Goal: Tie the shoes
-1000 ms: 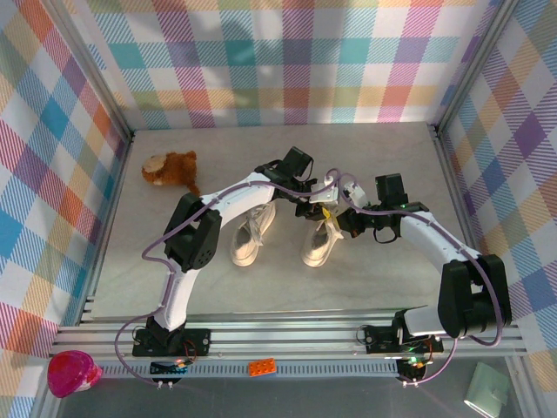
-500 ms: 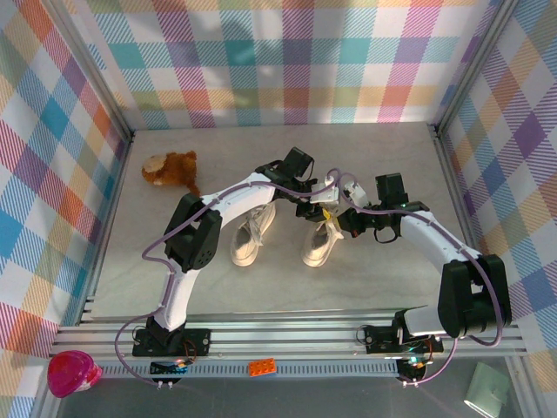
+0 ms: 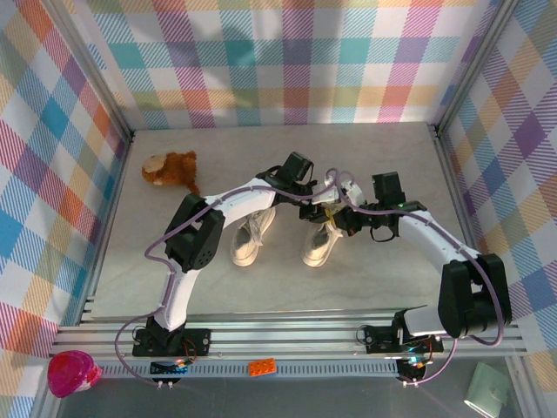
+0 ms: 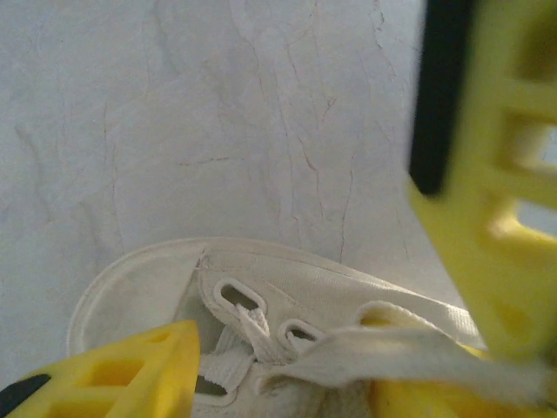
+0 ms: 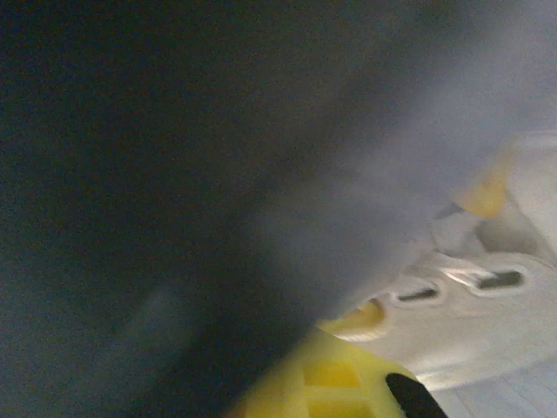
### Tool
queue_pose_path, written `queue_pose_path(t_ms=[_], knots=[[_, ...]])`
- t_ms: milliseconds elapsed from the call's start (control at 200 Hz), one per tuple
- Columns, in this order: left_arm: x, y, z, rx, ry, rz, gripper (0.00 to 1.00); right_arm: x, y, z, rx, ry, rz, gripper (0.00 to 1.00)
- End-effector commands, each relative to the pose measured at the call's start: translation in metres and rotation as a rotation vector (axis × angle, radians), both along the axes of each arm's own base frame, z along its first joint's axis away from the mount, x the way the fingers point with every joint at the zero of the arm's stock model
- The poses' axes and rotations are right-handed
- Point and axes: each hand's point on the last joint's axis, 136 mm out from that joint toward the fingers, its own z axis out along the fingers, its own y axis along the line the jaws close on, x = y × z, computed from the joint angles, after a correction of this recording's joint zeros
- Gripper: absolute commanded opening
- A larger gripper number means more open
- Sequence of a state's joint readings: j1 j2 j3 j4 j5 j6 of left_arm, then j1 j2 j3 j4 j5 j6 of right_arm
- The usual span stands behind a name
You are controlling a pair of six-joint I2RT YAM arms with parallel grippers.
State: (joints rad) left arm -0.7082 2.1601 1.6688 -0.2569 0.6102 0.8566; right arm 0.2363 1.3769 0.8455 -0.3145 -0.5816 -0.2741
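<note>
Two cream canvas shoes lie side by side mid-table, the left shoe (image 3: 246, 237) and the right shoe (image 3: 318, 246). Both grippers meet over the right shoe's laced top. My left gripper (image 3: 312, 207) is open; in the left wrist view (image 4: 313, 279) its yellow fingers (image 4: 122, 374) straddle the eyelets (image 4: 239, 296), and a white lace strand (image 4: 392, 353) runs across to the far finger. My right gripper (image 3: 338, 216) is shut; its wrist view is mostly blocked by a dark blur, with one yellow finger (image 5: 339, 383) beside the shoe's eyelets (image 5: 487, 280). Whether it pinches lace is hidden.
A brown plush toy (image 3: 171, 169) lies at the back left of the table. Plaid walls and metal rails (image 3: 287, 331) close in the table on all sides. Purple cable loops (image 3: 338, 181) stand up above the two grippers.
My left gripper's fingers have spread wider and its wrist has shifted slightly toward the right shoe. The right arm has barely moved. The shoes lie as before.
</note>
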Motion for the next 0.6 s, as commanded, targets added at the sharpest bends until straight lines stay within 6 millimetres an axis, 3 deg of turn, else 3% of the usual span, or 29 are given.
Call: queue_pose_path(t_ms=[0,325,365,475,595], knots=[[0.003,-0.008,0.013,-0.080,-0.003,0.027,0.51,-0.005,0.014,0.014,0.115,-0.018,0.058,0.00],[-0.001,-0.003,0.016,-0.099,0.042,0.026,0.46,-0.009,0.014,0.020,0.129,-0.033,0.070,0.00],[-0.002,-0.003,0.016,-0.104,0.045,0.020,0.44,-0.009,0.014,0.020,0.130,-0.030,0.066,0.06],[-0.006,-0.002,0.015,-0.108,0.045,0.005,0.37,-0.008,0.012,0.023,0.143,-0.016,0.045,0.36],[-0.009,0.001,0.014,-0.107,0.035,0.004,0.34,-0.007,0.006,0.026,0.174,0.027,0.008,0.50]])
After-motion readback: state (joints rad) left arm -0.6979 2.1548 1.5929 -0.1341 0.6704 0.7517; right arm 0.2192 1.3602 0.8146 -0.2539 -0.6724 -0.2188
